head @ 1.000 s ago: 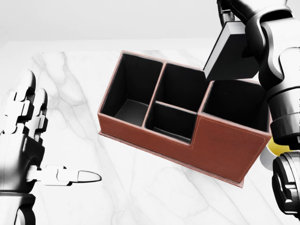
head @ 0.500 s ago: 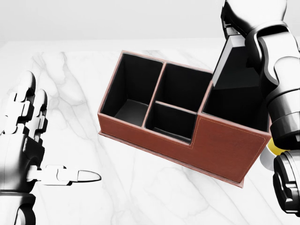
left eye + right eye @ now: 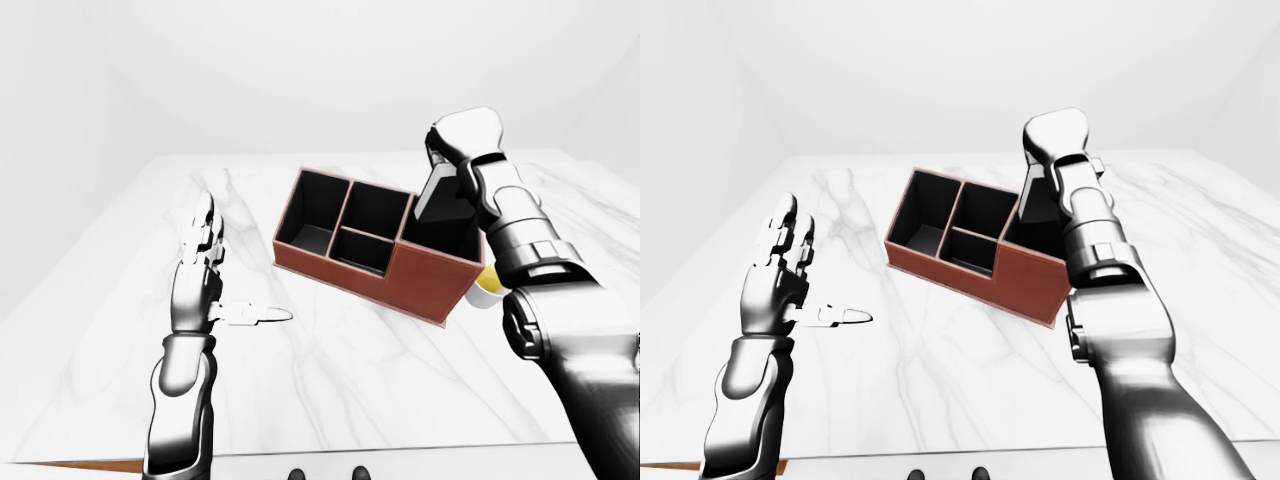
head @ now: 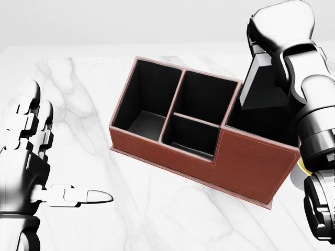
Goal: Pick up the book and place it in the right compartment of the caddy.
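Observation:
The caddy (image 4: 246, 167) is a red-brown box with black compartments, standing askew on the white marble table (image 4: 84, 89). My right hand (image 4: 264, 55) is shut on the dark grey book (image 4: 263, 90) at the head view's top right. It holds the book steeply tilted, almost on end. The book's lower end dips into the caddy's right compartment (image 4: 261, 125), and how deep it reaches is hidden. My left hand (image 4: 55, 162) is open and empty at the head view's left, fingers up and thumb pointing right, well apart from the caddy.
A small yellow thing (image 3: 487, 283) peeks out to the right of the caddy, mostly hidden by my right arm. The table's near edge (image 3: 400, 452) runs along the bottom of the left-eye view. White walls stand around.
My right hand has turned the book from a flatter tilt above the caddy to nearly upright and lowered its lower end into the right compartment. My left hand has not moved.

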